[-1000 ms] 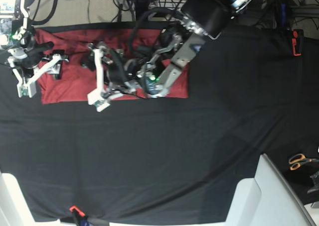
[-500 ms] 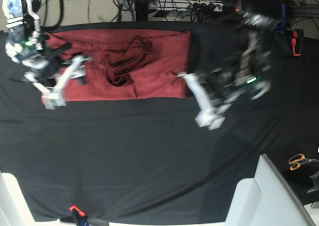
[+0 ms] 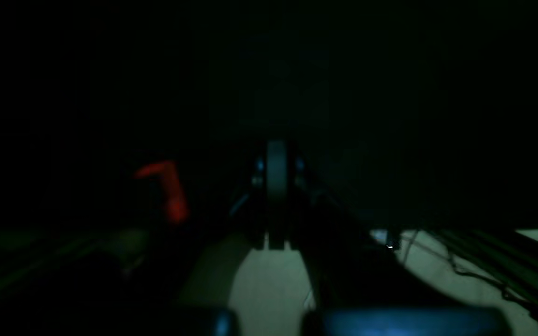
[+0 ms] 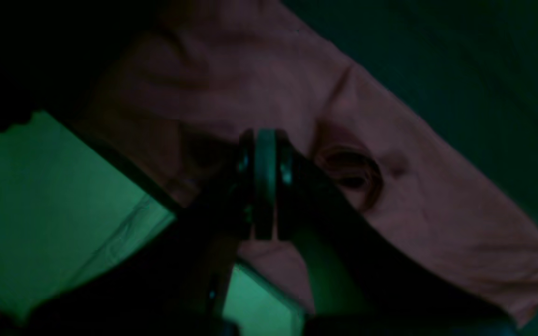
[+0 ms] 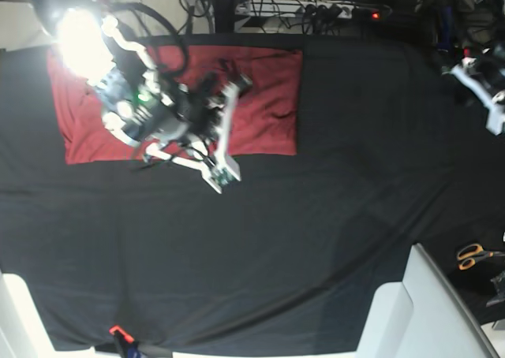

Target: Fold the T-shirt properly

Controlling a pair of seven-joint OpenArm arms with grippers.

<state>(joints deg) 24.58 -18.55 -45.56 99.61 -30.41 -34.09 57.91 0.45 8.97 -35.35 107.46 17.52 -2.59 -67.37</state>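
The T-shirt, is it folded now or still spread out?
Only partly folded, it seems: the T-shirt lies as a long red strip on the black tablecloth, no sleeves sticking out. How neatly the layers sit cannot be told.

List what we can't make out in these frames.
- T-shirt: its middle is covered by the right arm in the base view; lamp glare washes out the top-left corner.
- Left gripper: base view cuts it off at the right edge.
- Left wrist view: nearly black; red blob unidentifiable.
- Right gripper: dim, blurred.
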